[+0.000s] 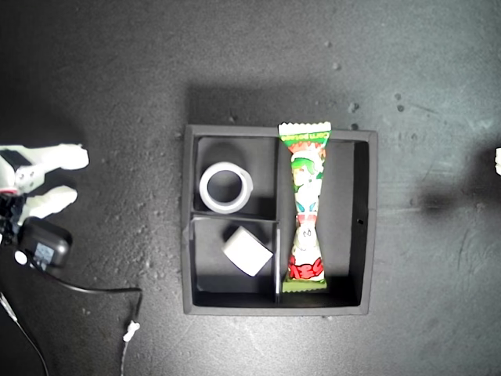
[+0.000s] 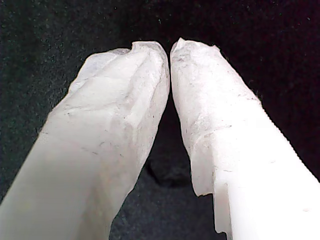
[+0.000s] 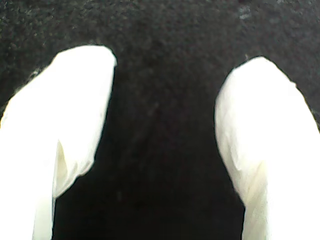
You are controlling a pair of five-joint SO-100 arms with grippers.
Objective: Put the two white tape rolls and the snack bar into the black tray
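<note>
My first gripper has its two white fingers pressed together at the tips, clenched on nothing, with only dark speckled tabletop beyond them. My second gripper is released, its white fingers spread well apart over the same bare dark surface. In the exterior view, a white two-fingered gripper pokes in from that view's left edge, fingers pointing toward the tray, with a black block and cable just below it; the wrist views do not show which arm it belongs to. A sliver of white shows at that view's right edge. The black tray sits in the middle of the table, well apart from both. Its upper small compartment holds the flat-lying tape roll, open centre facing up. The lower small compartment holds the wider white tape roll, tilted on its side. The snack bar lies lengthwise in the long compartment, its upper crimped end resting on the tray's rim.
</note>
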